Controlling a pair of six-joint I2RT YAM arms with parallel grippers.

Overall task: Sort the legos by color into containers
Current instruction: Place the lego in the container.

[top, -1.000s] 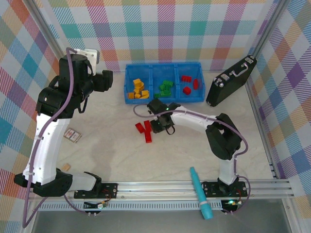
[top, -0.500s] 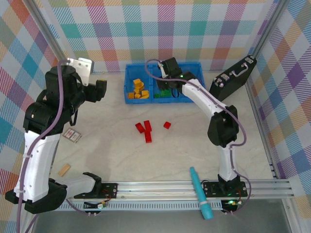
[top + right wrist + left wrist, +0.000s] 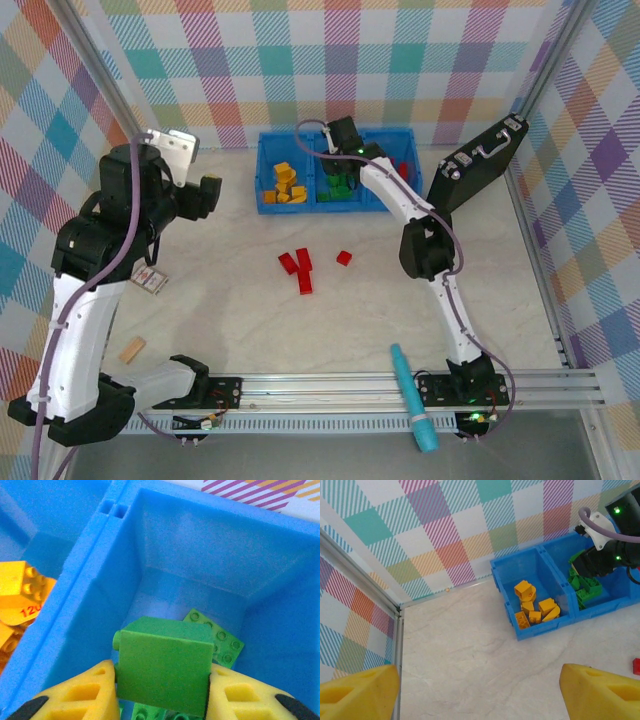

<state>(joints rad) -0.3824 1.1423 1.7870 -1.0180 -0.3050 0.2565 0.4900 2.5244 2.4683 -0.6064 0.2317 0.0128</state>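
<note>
- Blue plastic, split into three square compartments side by side: the tray [image 3: 300,207] lies at the far side of the marbled table, along the checked wall.
- Over the tray's middle compartment hangs the right gripper [image 3: 340,140]. Its wrist view shows this gripper [image 3: 162,685] with its yellow fingers [image 3: 85,695] pressed against two opposite sides of a green brick [image 3: 162,665], which is held above the compartment floor (how high, I cannot tell).
- Under the held brick, a flat green plate [image 3: 220,640] lies on the floor of that same compartment, among the other green bricks [image 3: 340,185] [image 3: 582,585].
- Filling the tray's left compartment are the yellow-orange bricks [image 3: 283,185] [image 3: 535,607]; one of them shows printed red digits in the right wrist view.
- In the tray's right compartment lie red bricks [image 3: 403,170], partly hidden by the right arm.
- In front of the tray, well apart from its front wall, a cluster of red bricks [image 3: 298,268] lies on the table, with a single red brick [image 3: 344,258] just to the right of it.
- Off the tray's left end, raised above the table, is the left gripper [image 3: 207,190] [image 3: 480,695]. Its fingers are spread wide, with nothing between them.
- Just beyond the tray's right end a black case [image 3: 475,170] lies at an angle.
- Far in front of the tray, by the metal rail, are a teal tool [image 3: 412,398] and, further left, a tan wooden block [image 3: 131,350].
</note>
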